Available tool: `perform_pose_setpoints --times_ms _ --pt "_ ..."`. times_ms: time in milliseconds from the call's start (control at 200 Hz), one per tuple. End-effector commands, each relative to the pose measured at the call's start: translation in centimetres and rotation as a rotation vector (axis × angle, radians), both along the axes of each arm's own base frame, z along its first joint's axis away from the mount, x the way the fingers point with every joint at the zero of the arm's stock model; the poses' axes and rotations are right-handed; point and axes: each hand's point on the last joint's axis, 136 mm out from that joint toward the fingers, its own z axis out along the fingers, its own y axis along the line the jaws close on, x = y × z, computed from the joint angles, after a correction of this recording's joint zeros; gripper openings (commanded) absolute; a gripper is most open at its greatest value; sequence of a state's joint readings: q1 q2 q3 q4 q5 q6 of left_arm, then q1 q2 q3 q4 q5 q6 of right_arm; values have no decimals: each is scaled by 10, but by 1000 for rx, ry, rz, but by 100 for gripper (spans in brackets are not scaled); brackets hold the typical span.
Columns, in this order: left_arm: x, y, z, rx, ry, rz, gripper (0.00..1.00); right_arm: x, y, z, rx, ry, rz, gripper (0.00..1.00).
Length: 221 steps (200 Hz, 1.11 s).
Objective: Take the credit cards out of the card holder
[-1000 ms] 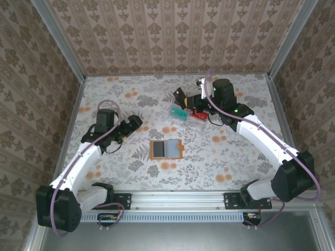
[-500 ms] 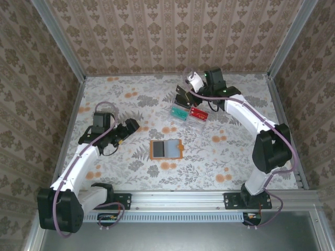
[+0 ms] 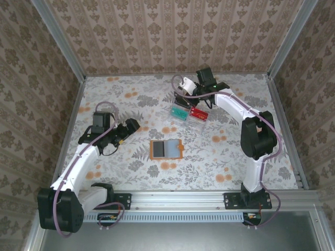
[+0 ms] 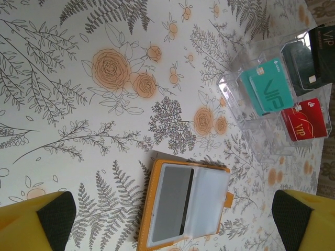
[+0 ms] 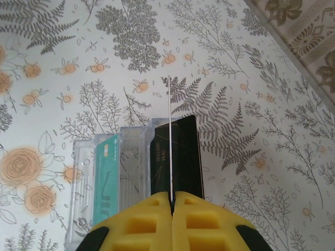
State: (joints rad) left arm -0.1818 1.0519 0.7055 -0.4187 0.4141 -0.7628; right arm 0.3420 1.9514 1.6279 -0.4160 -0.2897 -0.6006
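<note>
From overhead I see the card holder (image 3: 166,149) lying open on the flowered table (image 3: 131,167), roughly between the two arms. My left gripper (image 3: 134,124) sits to its left, apart from it, with its jaws spread and nothing between them. Further back is a clear tray (image 3: 189,116) holding a teal card (image 3: 179,112) and a red card (image 3: 199,114) in separate slots. My right gripper (image 3: 181,94) hangs over the tray's far end.

On the left wrist camera the two yellow fingers (image 4: 52,217) stand wide at the bottom corners. The open holder lies flat on the table between them, untouched, one pocket dark and the other pale. The tray is at the upper right, with the teal and red cards in it and a black card (image 4: 301,65) in the next slot.

On the right wrist camera the fingers are pressed together, pinching a thin card (image 5: 170,136) that I see edge-on, so I cannot tell its colour. Behind it the black card lies in the tray's end slot, and the teal card is two slots over.
</note>
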Motion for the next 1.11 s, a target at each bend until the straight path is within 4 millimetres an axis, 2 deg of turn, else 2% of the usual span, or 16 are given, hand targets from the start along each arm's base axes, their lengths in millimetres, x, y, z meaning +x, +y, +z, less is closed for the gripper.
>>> perform_pose_setpoints --times_ms 0,145,300,615,760,910,1100 --pt "-1 0 -5 -14 7 -2 100 1 -6 -3 -67 -6 21 0" --pt "-1 -2 -7 -29 9 1 100 -1 -9 -11 -99 7 32 0" --pt "-1 -3 -7 -32 10 -4 100 -5 -7 -12 -93 19 52 0" --pt "-5 -5 -10 -40 13 -16 100 4 -6 -2 -57 1 4 23" --pt "-8 -4 -12 -42 18 -12 100 5 -6 14 -26 -26 -21 26" --pt "-8 -4 -9 -46 7 -13 100 0 -8 46 58 -27 -104 28" --pt "-17 -13 -7 -86 -8 -41 100 -32 -16 83 241 20 -253 50"
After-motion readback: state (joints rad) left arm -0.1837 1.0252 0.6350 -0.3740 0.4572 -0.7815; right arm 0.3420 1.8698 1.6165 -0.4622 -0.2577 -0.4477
